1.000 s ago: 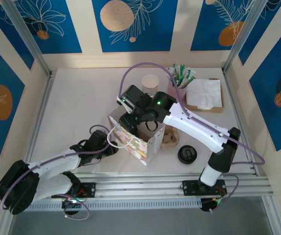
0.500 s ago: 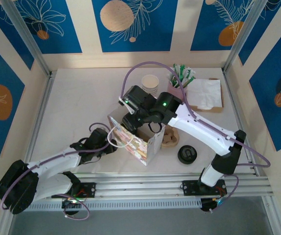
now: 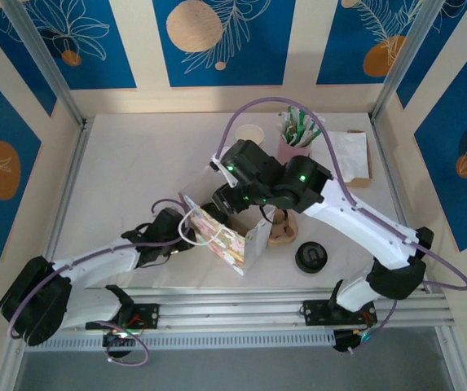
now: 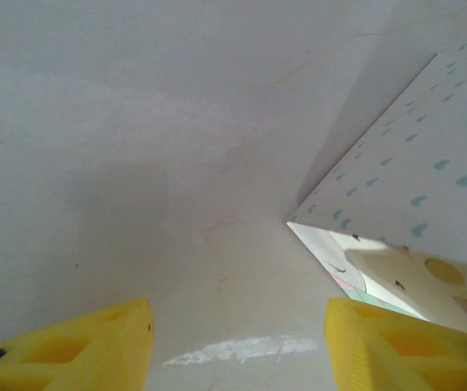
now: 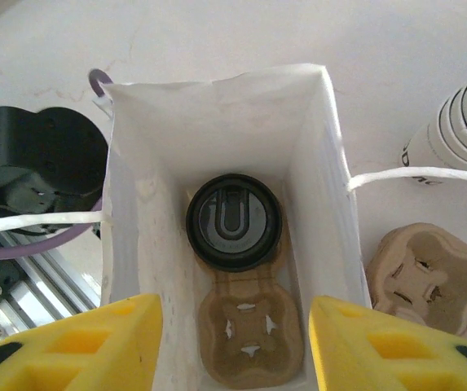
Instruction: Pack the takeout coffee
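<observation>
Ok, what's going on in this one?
The takeout coffee sits lidded in one slot of the cardboard carrier at the bottom of the paper bag; the other slot is empty. The right gripper hovers open above the bag's mouth, holding nothing. The left gripper is open too, low over the table beside the bag. A spare carrier and a cup stack stand outside it.

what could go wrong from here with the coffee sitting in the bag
The string handle of the bag runs near the open right tool; lifting out could snag it and tip the bag. The left tool is open beside the bag, not gripping it, so little steadies it. The coffee fills one carrier slot only, so the load may sit unevenly.
</observation>
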You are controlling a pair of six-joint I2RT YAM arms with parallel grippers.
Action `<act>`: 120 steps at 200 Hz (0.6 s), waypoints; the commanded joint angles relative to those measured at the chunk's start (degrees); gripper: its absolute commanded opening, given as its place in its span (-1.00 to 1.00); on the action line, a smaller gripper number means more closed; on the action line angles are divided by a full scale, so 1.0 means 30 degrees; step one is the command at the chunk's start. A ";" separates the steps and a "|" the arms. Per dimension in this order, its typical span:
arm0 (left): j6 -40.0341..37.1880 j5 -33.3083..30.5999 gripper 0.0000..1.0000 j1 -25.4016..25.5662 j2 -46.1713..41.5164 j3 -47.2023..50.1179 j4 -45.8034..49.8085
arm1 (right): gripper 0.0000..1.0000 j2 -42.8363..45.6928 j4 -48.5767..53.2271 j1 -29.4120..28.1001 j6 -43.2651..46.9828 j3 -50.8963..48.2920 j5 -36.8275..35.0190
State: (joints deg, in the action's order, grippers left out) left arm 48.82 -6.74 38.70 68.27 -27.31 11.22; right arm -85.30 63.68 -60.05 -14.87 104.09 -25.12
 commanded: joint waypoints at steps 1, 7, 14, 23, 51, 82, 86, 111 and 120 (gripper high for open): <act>-0.0540 -0.0186 0.15 -0.0286 0.0654 -0.0740 -0.0509 | 0.03 0.1305 -0.1127 -0.0162 -0.0139 -0.0922 -0.0196; -0.0583 -0.0170 0.15 -0.0328 0.0895 -0.0923 -0.0566 | 0.02 0.1621 -0.1501 -0.0161 -0.0098 -0.1223 -0.0312; -0.0597 -0.0182 0.15 -0.0409 0.1157 -0.1150 -0.0613 | 0.03 0.1976 -0.1851 -0.0146 -0.0132 -0.1513 -0.0610; -0.0600 -0.0180 0.16 -0.0531 0.1479 -0.1334 -0.0771 | 0.03 0.2405 -0.2183 -0.0124 -0.0246 -0.1785 -0.1037; -0.0455 0.0207 0.16 -0.1003 0.2639 -0.1848 -0.1709 | 0.04 0.3725 -0.2960 0.0294 -0.0718 -0.2560 -0.2740; -0.0699 0.0627 0.16 -0.1520 0.4148 -0.2962 -0.2216 | 0.06 0.5045 -0.3384 0.1578 -0.1563 -0.3804 -0.4647; -0.0740 0.0661 0.16 -0.1595 0.4323 -0.3126 -0.2267 | 0.07 0.5199 -0.3370 0.1825 -0.1741 -0.3957 -0.4854; -0.1029 0.0971 0.16 -0.2076 0.5234 -0.4159 -0.2414 | 0.06 0.6106 -0.3152 0.3990 -0.2960 -0.4872 -0.4900; -0.1098 0.1082 0.16 -0.2223 0.5533 -0.4486 -0.2437 | 0.06 0.6441 -0.3222 0.4884 -0.3223 -0.5226 -0.4468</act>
State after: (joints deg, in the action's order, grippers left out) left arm 47.31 -5.10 33.56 83.02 -37.41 5.43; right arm -68.55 54.87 -50.46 -20.10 90.83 -36.88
